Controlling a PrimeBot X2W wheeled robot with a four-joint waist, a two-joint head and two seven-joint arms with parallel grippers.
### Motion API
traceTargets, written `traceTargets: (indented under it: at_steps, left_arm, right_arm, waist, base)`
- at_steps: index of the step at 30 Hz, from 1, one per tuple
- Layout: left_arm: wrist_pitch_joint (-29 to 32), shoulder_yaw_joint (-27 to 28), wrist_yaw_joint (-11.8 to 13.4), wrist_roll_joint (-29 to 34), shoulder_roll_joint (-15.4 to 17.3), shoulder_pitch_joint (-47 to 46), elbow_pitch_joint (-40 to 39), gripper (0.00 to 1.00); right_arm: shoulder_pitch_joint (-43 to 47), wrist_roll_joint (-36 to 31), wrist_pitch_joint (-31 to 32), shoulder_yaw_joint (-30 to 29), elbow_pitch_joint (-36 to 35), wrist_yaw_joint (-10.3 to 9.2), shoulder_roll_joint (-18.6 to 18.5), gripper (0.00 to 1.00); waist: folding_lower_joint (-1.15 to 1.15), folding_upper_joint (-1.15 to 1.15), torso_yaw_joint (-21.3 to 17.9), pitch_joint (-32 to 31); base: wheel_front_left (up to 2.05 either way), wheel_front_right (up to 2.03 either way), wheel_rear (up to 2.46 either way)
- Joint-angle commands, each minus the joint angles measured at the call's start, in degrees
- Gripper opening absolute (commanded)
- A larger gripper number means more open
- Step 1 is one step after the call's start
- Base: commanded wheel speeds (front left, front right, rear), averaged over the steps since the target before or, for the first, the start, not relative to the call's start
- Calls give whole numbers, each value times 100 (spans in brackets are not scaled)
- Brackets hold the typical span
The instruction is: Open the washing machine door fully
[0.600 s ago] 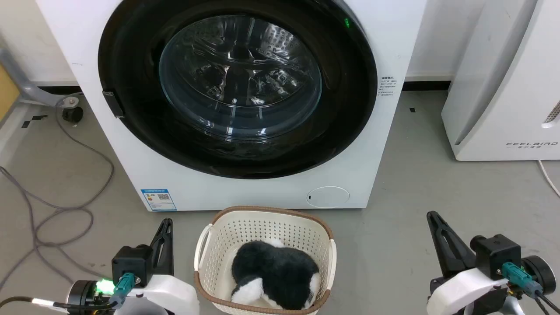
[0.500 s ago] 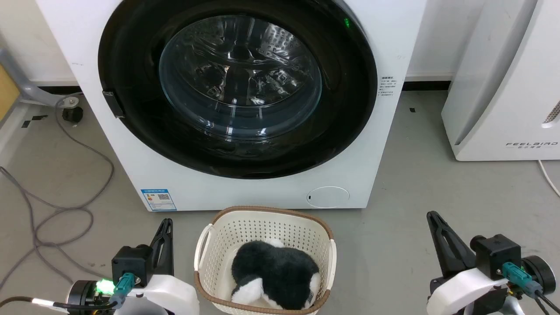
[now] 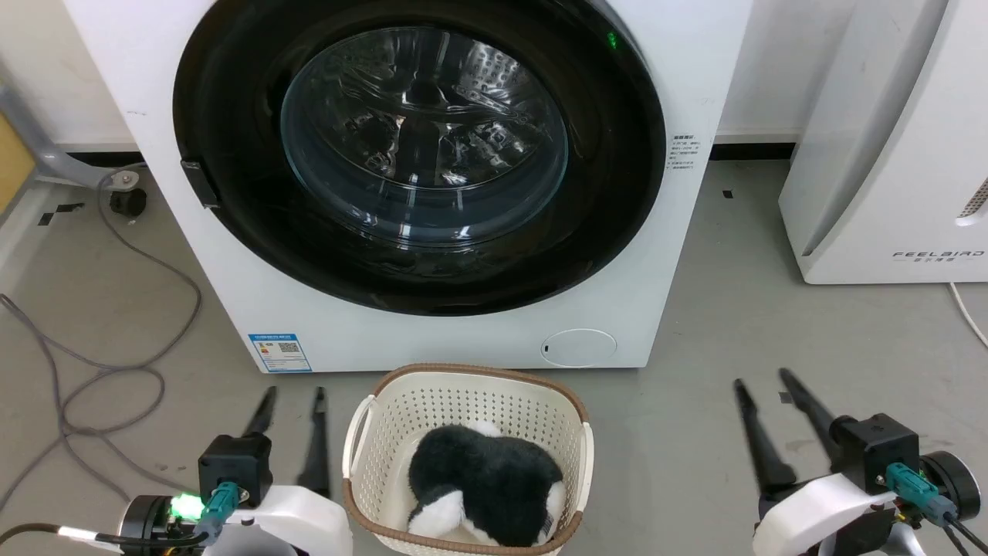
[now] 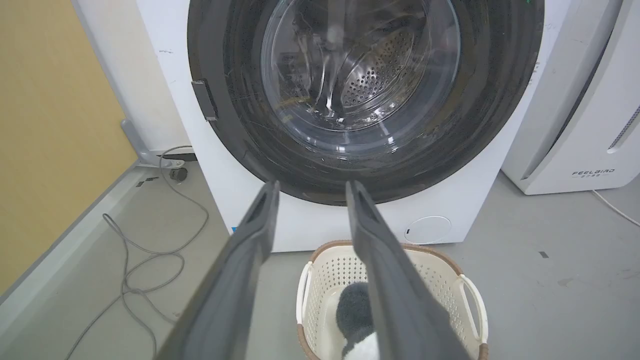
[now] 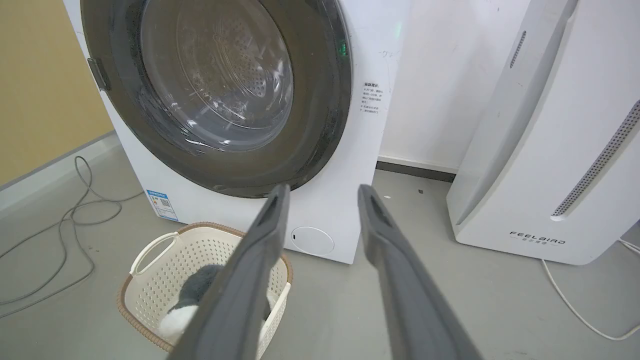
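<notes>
- One white washing machine takes up the upper centre of the head view, standing on a grey floor.
- Its round glossy black washing machine door sits shut, flush against the machine's front, in the upper middle of the frame. The perforated steel drum shows through the clear bulging window.
- A tall white appliance stands at the upper right, beside the machine and apart from it.
- A cream perforated laundry basket with a brown rim sits at the bottom centre, just in front of the machine.
- A black and white plush toy lies inside the basket.
- The right hand is at the lower right, its two dark fingers apart and holding nothing, well short of the door. In the right wrist view the right hand points at the machine's lower right corner.
- The left hand is at the lower left, just beside the basket, fingers apart and empty. In the left wrist view the left hand points at the door's lower edge.
- Grey cables loop across the floor at the left.
- A small dark tab sits on the door's left edge.
- A round white cover and a blue label mark the machine's lower front.
</notes>
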Motion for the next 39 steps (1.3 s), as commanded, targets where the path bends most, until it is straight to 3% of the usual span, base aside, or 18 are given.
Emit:
traceTargets:
  at_steps: [1,10,11,12,25,39]
  left_arm:
    - [-23,-16,-9,-34,1,-1,23,100]
    - [-136,-79,-14,-141,1,-27,102,100]
    - [-148,-84,-15,-150,1,-28,104,100]
    - [-160,-90,-15,-158,1,-30,107,100]
    - [-316,-171,-10,-270,2,-53,125,100]
    - [-484,-187,-20,-390,2,-102,147,100]
  right_arm:
    - [12,25,-22,-9,18,0,0,100]
    - [50,99,-123,-64,113,0,0,100]
    - [53,108,-135,-71,120,0,0,31]
    - [56,118,-146,-77,128,0,0,0]
    - [64,537,-304,-140,199,1,1,0]
    - [-358,3096,-484,-251,366,1,1,0]
  waist:
    - [0,0,-1,0]
    - [0,0,-12,-9]
    - [0,0,-13,-10]
    - [0,0,-15,-10]
    - [0,0,-39,-18]
    - [0,0,-74,51]
  base:
    - [0,0,0]
    - [0,0,0]
    - [0,0,0]
    - [0,0,0]
    - [0,0,0]
    - [0,0,0]
